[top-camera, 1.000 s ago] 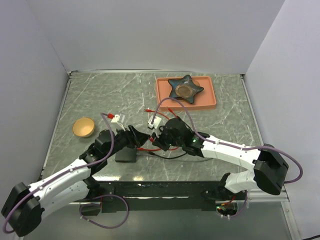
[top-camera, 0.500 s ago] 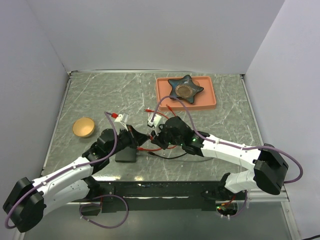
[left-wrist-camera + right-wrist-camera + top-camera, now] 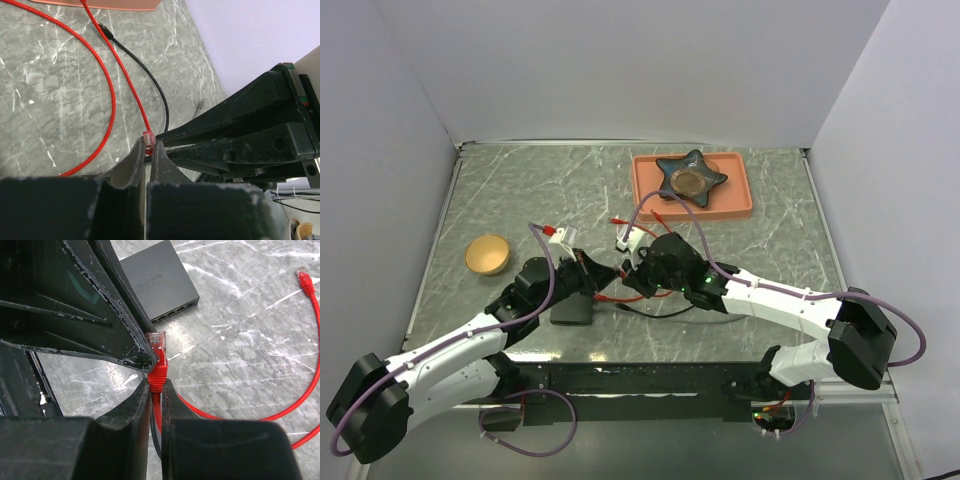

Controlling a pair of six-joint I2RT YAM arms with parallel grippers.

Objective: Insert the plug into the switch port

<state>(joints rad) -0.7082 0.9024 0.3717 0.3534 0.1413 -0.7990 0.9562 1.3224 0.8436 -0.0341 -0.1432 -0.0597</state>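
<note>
The red cable's plug (image 3: 157,342) hangs well above the table, held from both sides. My right gripper (image 3: 156,386) is shut on its ribbed red boot. My left gripper (image 3: 148,146) is shut on the plug's clear tip (image 3: 148,140), coming in from the opposite side. In the top view the two grippers, left (image 3: 603,274) and right (image 3: 624,280), meet nose to nose. The black switch (image 3: 156,281) lies flat just beyond the plug, its row of ports (image 3: 175,315) facing it. From above, the switch (image 3: 572,309) sits under the left wrist, partly hidden.
The red cable (image 3: 111,95) loops across the marble table, its other plug (image 3: 304,279) lying free. A black cable (image 3: 150,80) runs beside it. A salmon tray (image 3: 744,196) with a dark star-shaped dish (image 3: 691,178) stands at the back; a wooden bowl (image 3: 487,254) sits left.
My left gripper has shifted slightly forward and closed from open onto the plug's tip. The right gripper has kept its hold and barely moved.
</note>
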